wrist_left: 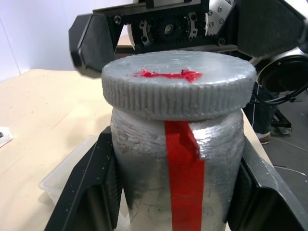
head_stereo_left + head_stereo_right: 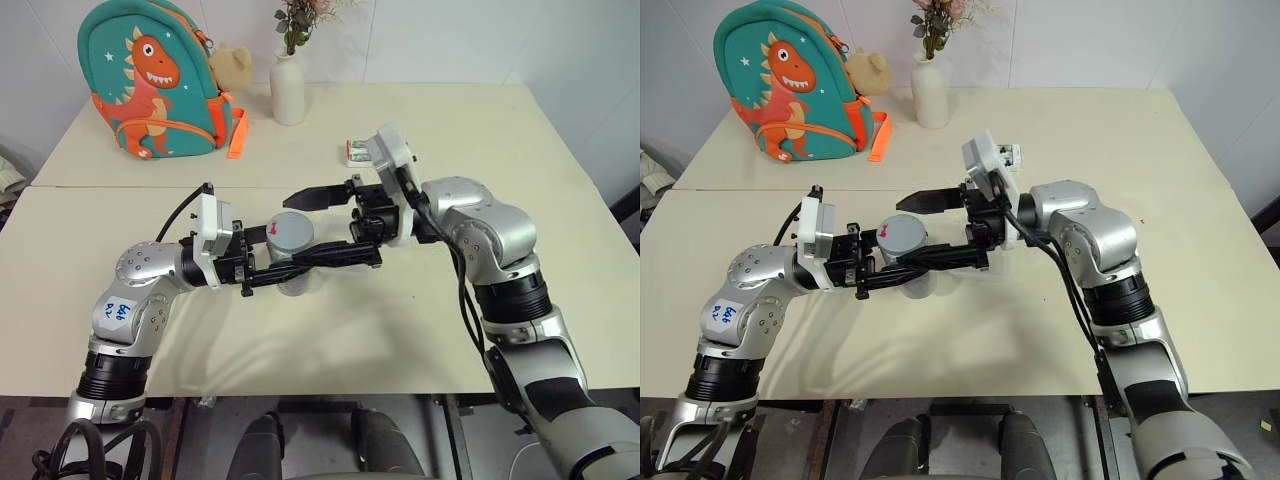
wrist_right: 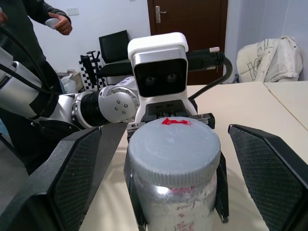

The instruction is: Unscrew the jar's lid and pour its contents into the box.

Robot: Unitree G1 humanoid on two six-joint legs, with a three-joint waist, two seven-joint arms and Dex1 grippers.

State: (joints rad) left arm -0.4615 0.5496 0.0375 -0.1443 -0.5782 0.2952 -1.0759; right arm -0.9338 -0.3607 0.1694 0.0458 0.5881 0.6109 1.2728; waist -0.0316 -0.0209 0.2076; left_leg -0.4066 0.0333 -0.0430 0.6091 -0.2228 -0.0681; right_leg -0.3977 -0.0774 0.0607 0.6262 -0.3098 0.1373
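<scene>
Jar braced in my left gripper, right gripper lined up on the lid.

My left gripper (image 2: 268,262) is clamped tight around the body of the jar (image 1: 175,178), holding it upright above the table (image 2: 420,320) so it cannot spin when the lid (image 2: 290,231) is twisted. My right gripper (image 3: 166,159) is spread wide, one finger on each side of the lid and gripping nothing yet; I judge it placed there to close on the lid and unscrew it. The lid is fully on. The box (image 1: 72,166) sits on the table to the right of the jar, ready for pouring.
</scene>
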